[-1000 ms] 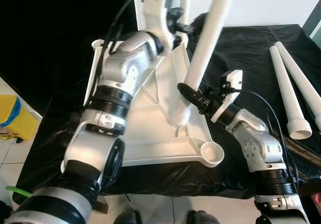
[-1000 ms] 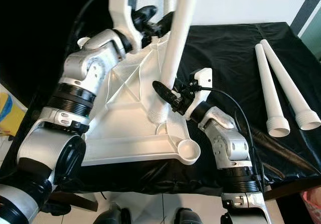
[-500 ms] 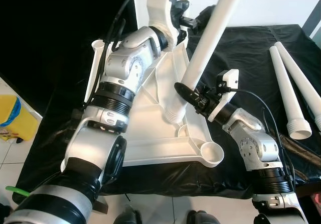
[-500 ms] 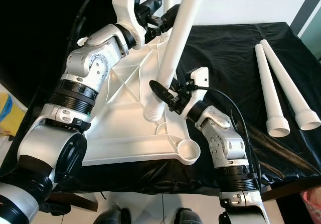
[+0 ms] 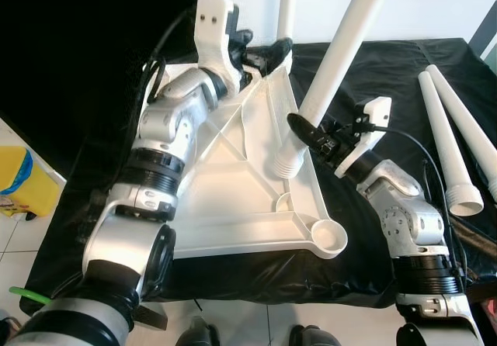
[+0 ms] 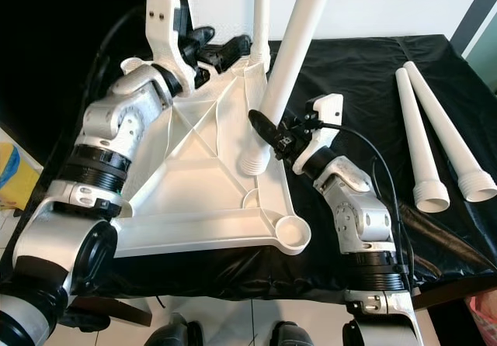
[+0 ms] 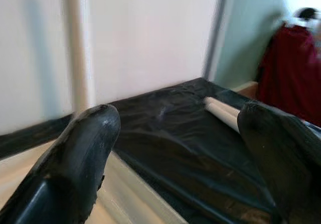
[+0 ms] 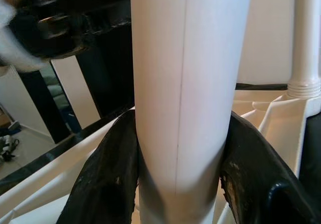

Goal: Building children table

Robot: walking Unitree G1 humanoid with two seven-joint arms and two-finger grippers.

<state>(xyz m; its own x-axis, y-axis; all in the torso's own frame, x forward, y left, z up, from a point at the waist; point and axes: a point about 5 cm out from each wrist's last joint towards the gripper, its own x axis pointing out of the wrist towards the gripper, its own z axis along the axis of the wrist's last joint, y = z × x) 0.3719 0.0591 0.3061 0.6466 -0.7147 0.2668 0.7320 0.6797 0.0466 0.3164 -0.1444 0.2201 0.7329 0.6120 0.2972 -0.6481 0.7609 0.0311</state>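
Currently the right gripper is clamped on a white table leg, fingers closed on both sides of the tube just above its threaded end. Leg hangs over the upside-down white tabletop, which lies on the black-covered work surface. Leg's long axis is tilted, not vertical: threaded wide end points down toward the tabletop, top end leans up and away toward the robot's right. Threaded end looks near, but not in, the small socket on the right rail; the front corner socket is further off. Left gripper sits at the far corner with fingers spread apart, holding nothing, beside an already standing leg. Main risk: with that tilt the thread would likely enter crooked and cross-thread or jam. Grip is low on a long tube, so the leg could pivot or slip in the fingers under side load. Nothing pins the tabletop, so a push may slide it on the cloth. Two spare legs lie close together on the right.
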